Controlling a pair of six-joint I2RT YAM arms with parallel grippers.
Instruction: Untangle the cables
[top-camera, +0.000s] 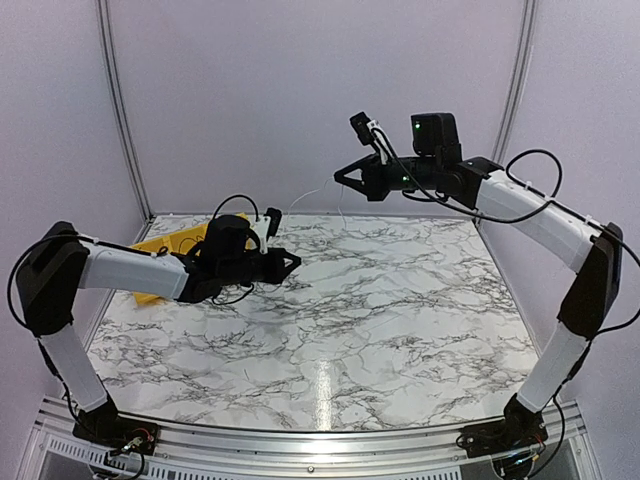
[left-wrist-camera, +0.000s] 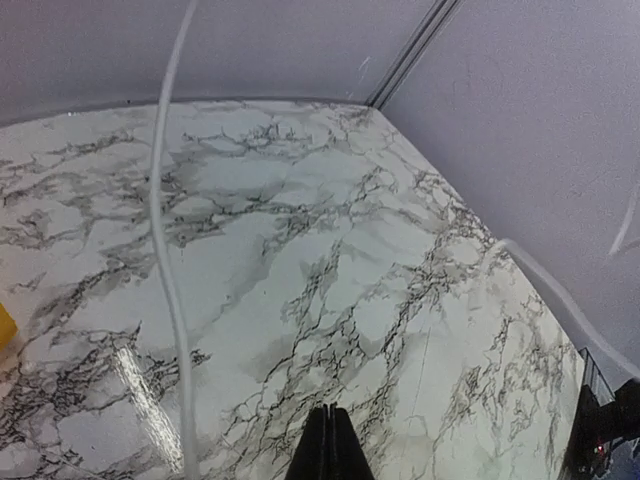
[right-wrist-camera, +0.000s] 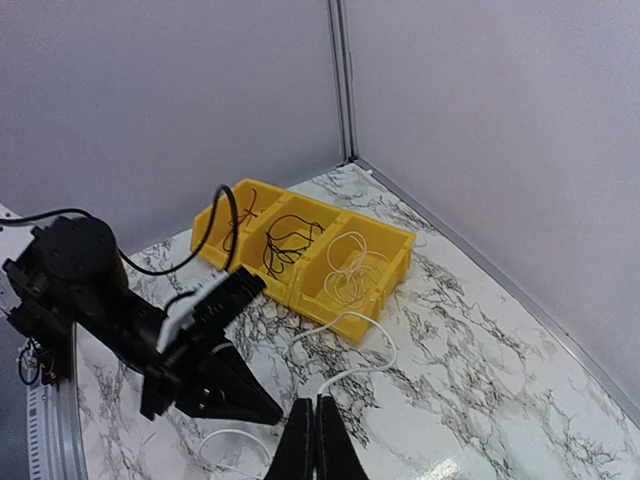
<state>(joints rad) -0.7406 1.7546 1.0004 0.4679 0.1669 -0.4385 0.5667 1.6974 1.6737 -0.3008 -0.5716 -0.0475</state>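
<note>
Left fingers (left-wrist-camera: 320, 450): shut, nothing seen held.
Right fingers (right-wrist-camera: 303, 440): shut; white cable (right-wrist-camera: 360, 345) ends there, grip unclear.
Yellow bin (right-wrist-camera: 395, 255): worktop's (top-camera: 400, 300) far-left corner, cables (right-wrist-camera: 285, 245) inside.

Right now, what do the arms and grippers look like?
The left arm and right arm have white links, black joints and black arm cables looping alongside. The left gripper and right gripper are black, tapering to a point. A green light glows on the right wrist.

The table (top-camera: 400, 310) looks glossy, marble-patterned; the bin (right-wrist-camera: 390, 285) is smooth yellow plastic; the white cable (left-wrist-camera: 165, 250) looks smooth.
</note>
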